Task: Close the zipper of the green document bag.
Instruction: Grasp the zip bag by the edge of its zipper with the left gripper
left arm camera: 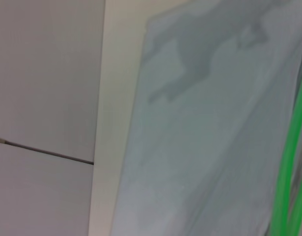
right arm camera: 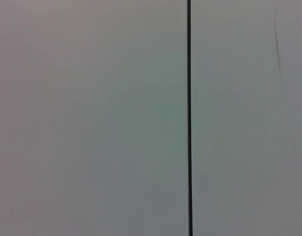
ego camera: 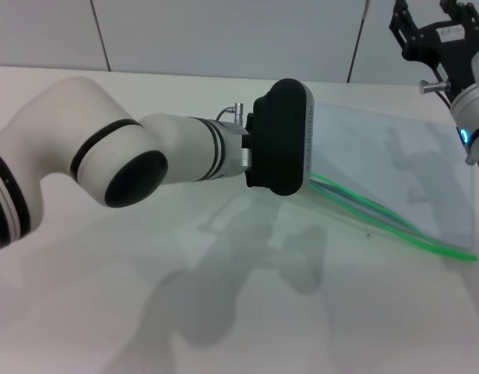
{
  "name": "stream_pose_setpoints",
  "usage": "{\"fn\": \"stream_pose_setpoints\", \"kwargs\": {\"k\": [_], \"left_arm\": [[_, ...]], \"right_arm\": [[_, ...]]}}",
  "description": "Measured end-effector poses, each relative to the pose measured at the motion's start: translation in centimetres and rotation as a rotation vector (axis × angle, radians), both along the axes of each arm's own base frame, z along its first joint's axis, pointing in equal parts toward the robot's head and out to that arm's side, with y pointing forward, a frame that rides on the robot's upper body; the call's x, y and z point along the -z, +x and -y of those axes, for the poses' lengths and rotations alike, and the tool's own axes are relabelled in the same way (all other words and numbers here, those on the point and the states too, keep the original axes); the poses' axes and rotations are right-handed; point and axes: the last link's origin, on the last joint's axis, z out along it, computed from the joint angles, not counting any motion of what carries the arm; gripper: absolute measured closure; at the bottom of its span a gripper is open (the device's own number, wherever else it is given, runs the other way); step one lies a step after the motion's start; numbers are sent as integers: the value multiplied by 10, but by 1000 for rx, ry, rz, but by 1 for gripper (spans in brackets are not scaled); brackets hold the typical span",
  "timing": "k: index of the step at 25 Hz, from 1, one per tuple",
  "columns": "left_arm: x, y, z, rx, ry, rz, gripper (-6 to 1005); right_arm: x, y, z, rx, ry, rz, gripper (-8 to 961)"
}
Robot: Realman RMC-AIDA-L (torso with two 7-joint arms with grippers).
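Two green lines of the zipper (ego camera: pixel 379 218) run apart along the near edge of the document bag (ego camera: pixel 403 171), flat on the bench (ego camera: pixel 146 327) at right, so I judge it unclosed. My left claw (ego camera: pixel 282 136) hovers at its left end, fingers hidden; I cannot tell their state. The right claw (ego camera: pixel 438 27) hangs raised far right, spread and empty.

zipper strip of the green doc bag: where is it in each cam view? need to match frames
Head view: the zipper runs along the green document bag's near edge, right of the left gripper, toward the lower right.
Left wrist view: zipper along the right edge.
Right wrist view: not in it, only wall.
Shared landmark: the bag's pale sheet, head and left wrist views.
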Motion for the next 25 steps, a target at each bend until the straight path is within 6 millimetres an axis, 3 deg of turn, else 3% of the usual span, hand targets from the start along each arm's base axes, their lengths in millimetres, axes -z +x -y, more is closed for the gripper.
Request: {"fn": "stream_pose_setpoints", "kwargs": {"k": [20, 25], "left_arm": [[4, 1, -2, 12, 8, 41, 631], [4, 1, -2, 4, 14, 58, 817]], "right_arm": [[1, 0, 0, 0, -7, 2, 245], [2, -1, 1, -3, -10, 1, 245]]}}
